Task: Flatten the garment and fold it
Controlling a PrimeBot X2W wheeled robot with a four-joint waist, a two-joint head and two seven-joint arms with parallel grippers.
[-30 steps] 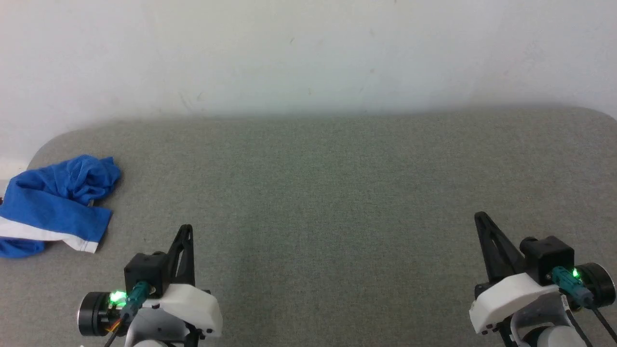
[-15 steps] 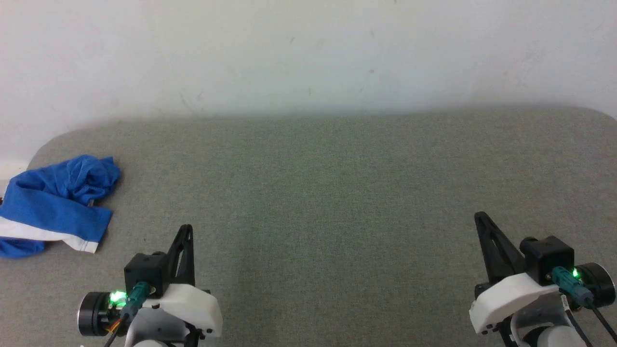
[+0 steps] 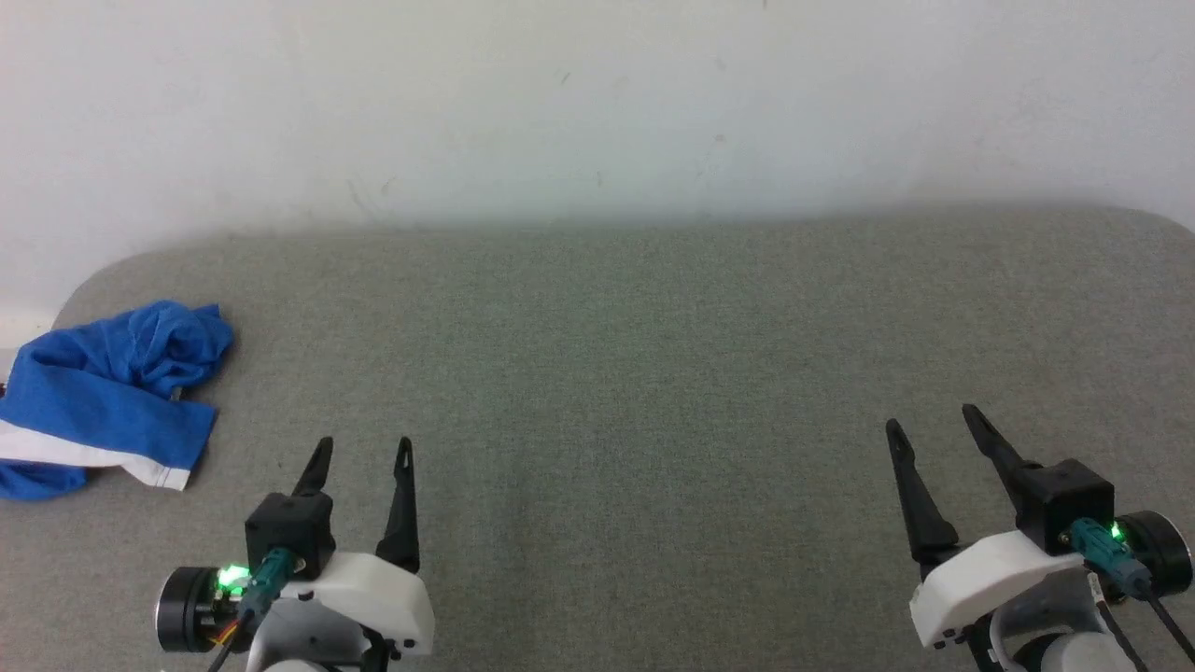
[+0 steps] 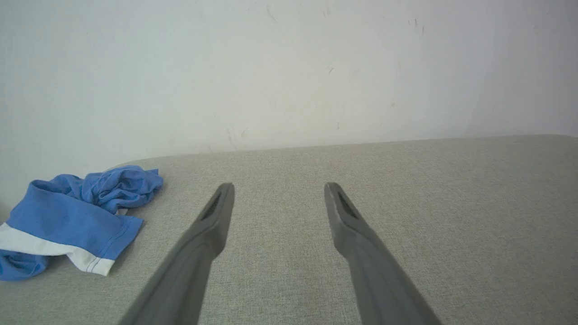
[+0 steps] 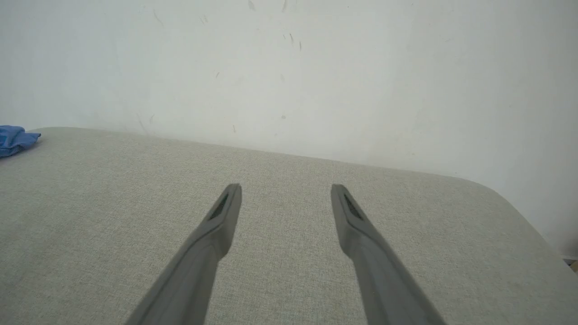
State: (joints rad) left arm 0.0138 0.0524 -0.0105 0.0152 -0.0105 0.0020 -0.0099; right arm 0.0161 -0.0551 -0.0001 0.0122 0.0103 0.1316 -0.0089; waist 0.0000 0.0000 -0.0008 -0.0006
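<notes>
Grey woven-fabric table [image 3: 653, 373], seen from above, with rounded far corners at left and right. Its cloth surface is flat and evenly textured, and looks paler in the wrist views. An off-white wall [image 3: 597, 112] rises directly behind the far edge, marked by faint scuffs and small dark scratches. A soft shadow lies along the junction.

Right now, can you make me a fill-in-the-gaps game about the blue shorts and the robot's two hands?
1. The blue shorts lie crumpled at the robot's ____ end of the grey surface.
2. The stripe across the shorts is coloured ____.
3. The left gripper and the right gripper hold nothing, and both are ____.

Missing words: left; white; open.
</notes>
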